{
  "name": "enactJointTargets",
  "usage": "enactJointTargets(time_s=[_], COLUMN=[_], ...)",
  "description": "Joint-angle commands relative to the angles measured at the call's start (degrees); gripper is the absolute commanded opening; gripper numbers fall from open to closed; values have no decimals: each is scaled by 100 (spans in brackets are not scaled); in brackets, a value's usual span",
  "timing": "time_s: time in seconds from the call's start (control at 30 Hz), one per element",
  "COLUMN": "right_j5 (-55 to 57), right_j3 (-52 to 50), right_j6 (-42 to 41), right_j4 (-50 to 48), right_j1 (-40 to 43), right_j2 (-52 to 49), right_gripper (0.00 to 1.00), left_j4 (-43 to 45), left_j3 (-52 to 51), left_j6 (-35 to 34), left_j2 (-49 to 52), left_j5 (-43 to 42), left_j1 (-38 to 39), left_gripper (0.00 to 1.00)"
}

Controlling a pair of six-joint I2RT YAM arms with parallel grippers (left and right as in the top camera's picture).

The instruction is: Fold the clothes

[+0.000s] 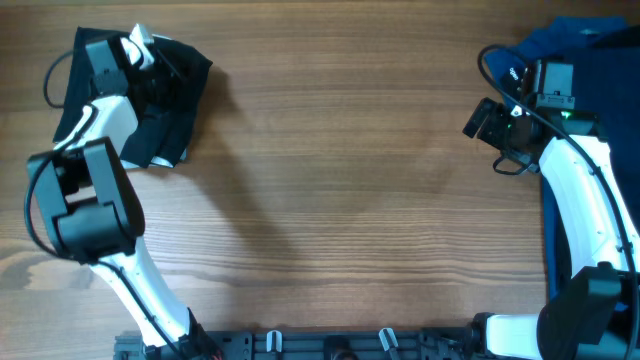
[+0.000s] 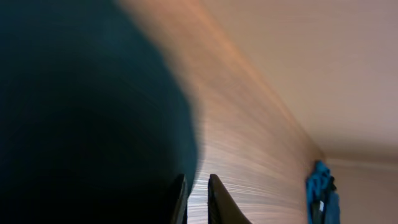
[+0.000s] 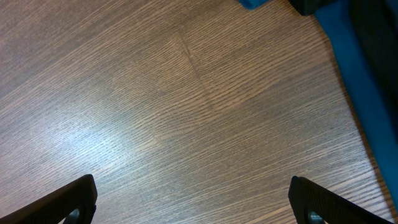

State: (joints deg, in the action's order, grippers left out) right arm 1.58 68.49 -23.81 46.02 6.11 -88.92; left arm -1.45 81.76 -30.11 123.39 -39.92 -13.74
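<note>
Black garment (image 1: 182, 85): it is lying bunched at the far-left corner of the desk (image 1: 330, 180), partly under the left arm.
Long axis: the part that is showing is running from the far edge toward the near edge, its near end slanting a little toward the left edge; the arm is hiding the rest, so the full outline cannot be told.
Which way it points: no waistband or leg openings are showing, so its top end cannot be told; a whitish patch is showing at the far end beside the arm.
Left hand (image 2: 196, 200): it is hovering low over the black garment, which is filling the left side of the wrist view as a dark blur; the fingers (image 2: 179, 200) are standing narrow, with bare wood showing in the slim gap and nothing between them.
Right hand (image 3: 193, 199): it is hanging over bare wood near the right edge, fingers (image 3: 68, 200) spread wide and holding nothing.
Dark blue cloth (image 1: 600, 45): it is lying at the far-right corner and trailing along the right edge, partly under the right arm.
</note>
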Motion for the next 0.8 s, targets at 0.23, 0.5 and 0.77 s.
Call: enactJointTargets(time_s=[0.23,0.5,0.77], right_j5=[103,103,103], right_j3=[39,39,39], right_j6=[-59,-61,-59], right_j4=[-17,-17,-17], right_j1=[-13,-13,-13], right_j2=[26,28,26], right_gripper=[100,99,100], left_j4=[1681,1805,1753], left_j3=[7,4,4], left_j6=[-953,-1360,-1231], left_j2=[-31,-444,542], left_j5=[-1158,-461,1266], left_j1=[-435,-1198,-1458], left_gripper=[10,12,13])
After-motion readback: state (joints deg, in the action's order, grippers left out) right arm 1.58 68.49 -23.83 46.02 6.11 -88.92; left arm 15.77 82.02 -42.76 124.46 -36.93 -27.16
